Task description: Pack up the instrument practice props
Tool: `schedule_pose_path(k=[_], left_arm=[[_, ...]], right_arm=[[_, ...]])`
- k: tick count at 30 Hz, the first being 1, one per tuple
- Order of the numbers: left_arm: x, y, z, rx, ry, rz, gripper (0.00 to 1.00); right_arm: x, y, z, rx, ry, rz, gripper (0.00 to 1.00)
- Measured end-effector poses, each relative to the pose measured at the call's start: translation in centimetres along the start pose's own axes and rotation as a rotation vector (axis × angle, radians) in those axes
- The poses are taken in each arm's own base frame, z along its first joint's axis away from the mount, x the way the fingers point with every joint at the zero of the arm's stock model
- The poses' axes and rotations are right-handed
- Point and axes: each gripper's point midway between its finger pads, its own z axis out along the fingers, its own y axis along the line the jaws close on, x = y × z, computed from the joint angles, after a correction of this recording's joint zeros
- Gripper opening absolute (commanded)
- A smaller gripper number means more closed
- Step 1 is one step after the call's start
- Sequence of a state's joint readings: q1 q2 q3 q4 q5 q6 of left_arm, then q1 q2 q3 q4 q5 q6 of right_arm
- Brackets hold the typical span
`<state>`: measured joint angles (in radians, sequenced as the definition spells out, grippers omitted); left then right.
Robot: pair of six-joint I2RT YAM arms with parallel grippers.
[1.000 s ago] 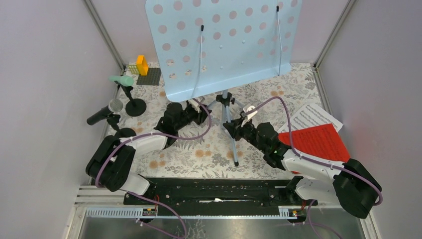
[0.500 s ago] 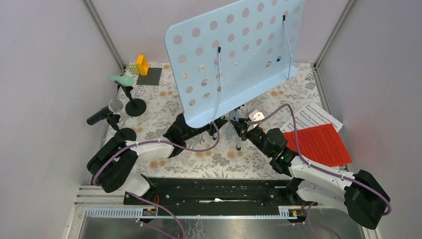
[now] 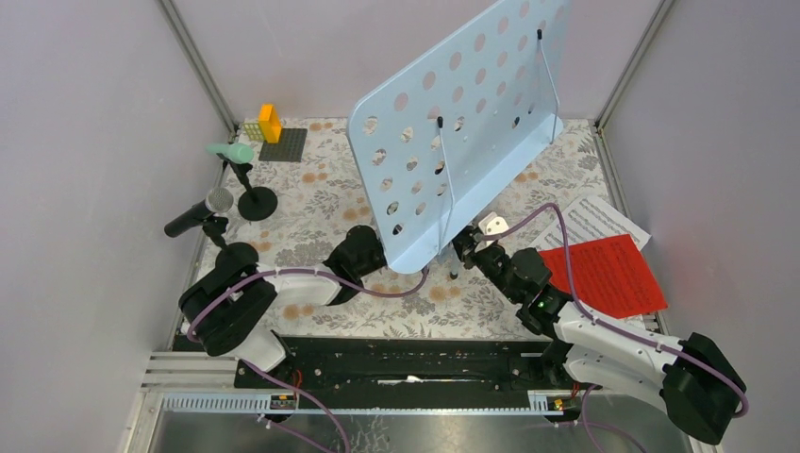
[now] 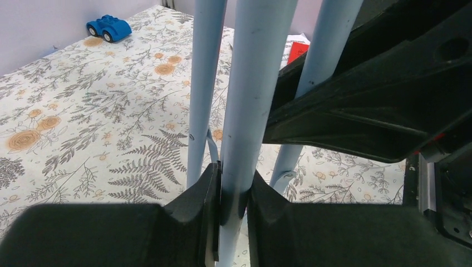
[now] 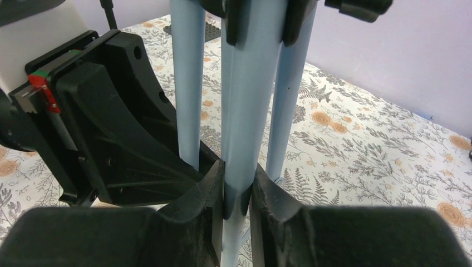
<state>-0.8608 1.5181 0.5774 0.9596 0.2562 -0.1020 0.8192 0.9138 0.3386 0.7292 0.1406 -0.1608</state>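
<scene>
The pale blue perforated sheet-music rack leans over to the right above the middle of the table. My left gripper is shut on one of its tripod legs, with the others folded alongside. In the top view the rack's plate hides the left fingers. My right gripper is shut on another leg from the other side, and it shows just right of the plate's lower edge. The red music sheet and white music sheet lie at the right. The mint-green microphone and black microphone sit on their round-based holders at the left.
Yellow and orange bricks on a grey plate stand at the back left corner. A small blue toy car sits by the far wall in the left wrist view. Walls enclose the table on three sides.
The rack has tipped and swung to the right, and its legs have come together. The left arm has moved toward the near edge. The left gripper has closed onto a leg.
</scene>
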Motion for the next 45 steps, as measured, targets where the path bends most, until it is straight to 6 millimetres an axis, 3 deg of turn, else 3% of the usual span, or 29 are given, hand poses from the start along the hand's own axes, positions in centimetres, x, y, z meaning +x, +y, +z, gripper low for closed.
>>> schedule_pose_path(k=[2, 5, 11, 14, 22, 32, 39, 45], left_arm=[[0.0, 0.0, 0.1, 0.003, -0.002, 0.022, 0.02], [0.1, -0.3, 0.3, 0.014, 0.001, 0.036, 0.0], [0.2, -1.3, 0.7, 0.037, 0.015, 0.03, 0.0], [0.2, -1.3, 0.7, 0.037, 0.015, 0.03, 0.0], [0.2, -1.3, 0.7, 0.038, 0.015, 0.028, 0.0], [0.3, -1.3, 0.8, 0.039, 0.018, 0.027, 0.01], [0.3, -1.4, 0.8, 0.044, 0.02, 0.029, 0.04], [0.3, -1.6, 0.8, 0.054, 0.022, 0.035, 0.08]], right_arm=[[0.0, -0.1, 0.0, 0.005, 0.002, 0.0, 0.36], [0.4, -0.4, -0.2, 0.016, 0.019, -0.014, 0.51], [0.9, -1.0, -1.2, 0.048, 0.046, -0.005, 0.66], [0.1, -1.4, -1.7, 0.074, 0.023, 0.036, 0.79], [-1.4, -1.2, -2.1, 0.079, -0.027, 0.147, 0.93], [-3.6, -1.1, -0.5, 0.083, -0.061, 0.205, 0.94], [-1.8, -0.7, 1.1, 0.088, -0.021, 0.219, 0.9], [-1.0, -1.1, 2.1, 0.125, -0.024, 0.221, 0.78]])
